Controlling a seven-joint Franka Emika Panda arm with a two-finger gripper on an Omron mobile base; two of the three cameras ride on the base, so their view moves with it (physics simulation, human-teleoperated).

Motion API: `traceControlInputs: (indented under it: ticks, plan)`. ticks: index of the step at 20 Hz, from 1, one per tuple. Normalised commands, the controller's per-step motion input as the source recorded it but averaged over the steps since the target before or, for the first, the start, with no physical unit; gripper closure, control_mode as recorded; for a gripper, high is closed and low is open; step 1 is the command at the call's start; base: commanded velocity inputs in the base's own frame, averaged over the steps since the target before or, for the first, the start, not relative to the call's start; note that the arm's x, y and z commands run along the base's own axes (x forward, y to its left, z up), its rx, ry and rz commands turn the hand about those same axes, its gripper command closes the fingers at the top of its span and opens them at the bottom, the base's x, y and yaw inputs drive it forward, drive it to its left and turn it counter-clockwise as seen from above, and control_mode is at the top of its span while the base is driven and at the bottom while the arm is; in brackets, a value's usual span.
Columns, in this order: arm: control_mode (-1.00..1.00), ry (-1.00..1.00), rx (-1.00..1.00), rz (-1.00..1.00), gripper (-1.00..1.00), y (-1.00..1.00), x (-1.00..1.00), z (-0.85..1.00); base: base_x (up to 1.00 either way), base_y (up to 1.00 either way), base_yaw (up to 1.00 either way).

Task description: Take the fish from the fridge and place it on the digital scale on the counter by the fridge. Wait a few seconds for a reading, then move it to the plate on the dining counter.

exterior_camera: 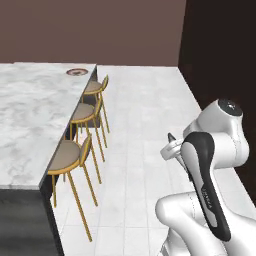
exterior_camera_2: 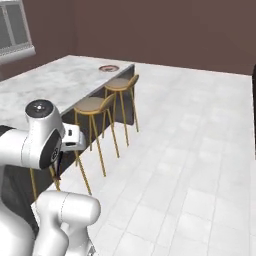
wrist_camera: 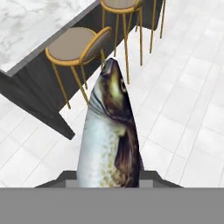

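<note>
White tiled floor [wrist_camera: 192, 87] runs beside the dining counter [exterior_camera: 30, 115]; the plate [exterior_camera: 77, 72] sits at its far edge. The gripper [wrist_camera: 109, 183] pinches the fish [wrist_camera: 111, 140], head pointing straight outward toward a stool [wrist_camera: 78, 46].

white arm [exterior_camera: 210, 180] folded at the elbow, gripper [wrist_camera: 109, 181] closed on the fish [wrist_camera: 111, 135], well above the floor

Fish [wrist_camera: 111, 140] tail cut off at lower frame edge, hiding pincer tips; bare counter upper left, no plate in view.
</note>
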Motion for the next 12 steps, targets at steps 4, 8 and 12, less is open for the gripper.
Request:
traceControlInputs:
  ticks: [4,8,12]
  plan:
    - [1.00,0.00,0.00,0.00,1.00,0.00,0.00,0.00,1.00,-0.78,0.52]
    - [1.00,0.00,0.00,0.00,1.00,0.00,0.00,0.00,1.00,-0.83,0.51]
    - [1.00,0.00,0.00,0.00,1.00,0.00,0.00,0.00,0.96,-0.95,0.48]
